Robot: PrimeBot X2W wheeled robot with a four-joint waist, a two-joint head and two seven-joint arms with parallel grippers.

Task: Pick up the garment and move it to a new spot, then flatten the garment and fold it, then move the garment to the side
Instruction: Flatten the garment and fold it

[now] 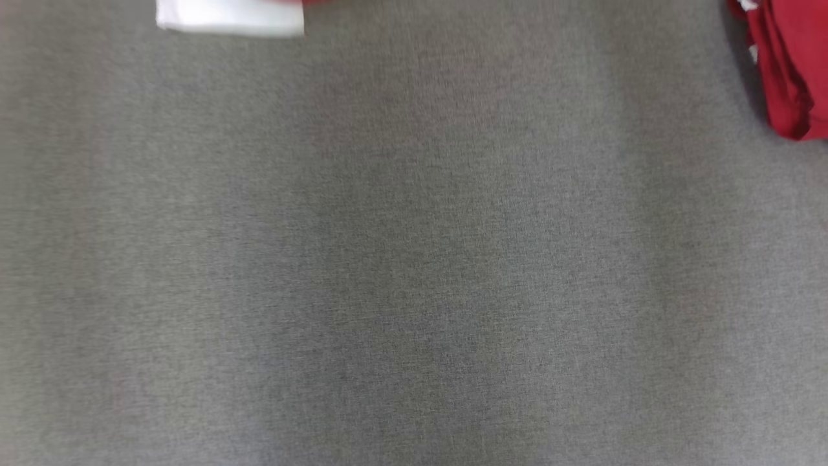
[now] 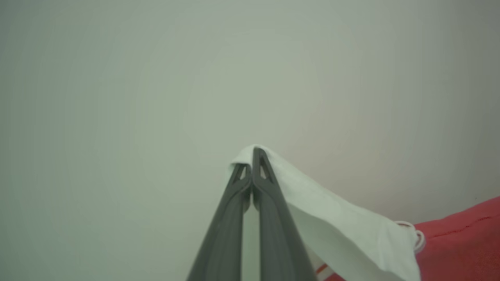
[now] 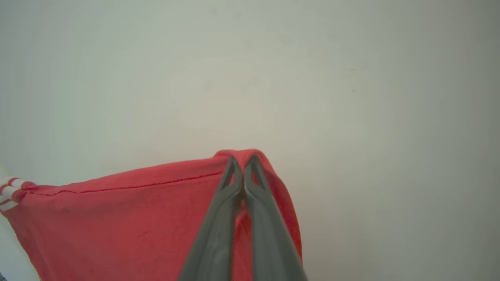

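The garment is red with a white part and red-and-white striped trim. In the left wrist view my left gripper [image 2: 252,158] is shut on the garment's white edge [image 2: 332,218], which drapes down to the right toward the red cloth [image 2: 465,242]. In the right wrist view my right gripper [image 3: 243,164] is shut on the garment's red hem [image 3: 129,218], which hangs away to the left. The head view catches a white piece of the garment [image 1: 233,16] at the top left and a red bunch [image 1: 789,65] at the top right, above the grey surface [image 1: 414,259].
A grey cloth-covered surface spreads across the head view. Behind both grippers in the wrist views stands a plain pale wall [image 2: 195,78].
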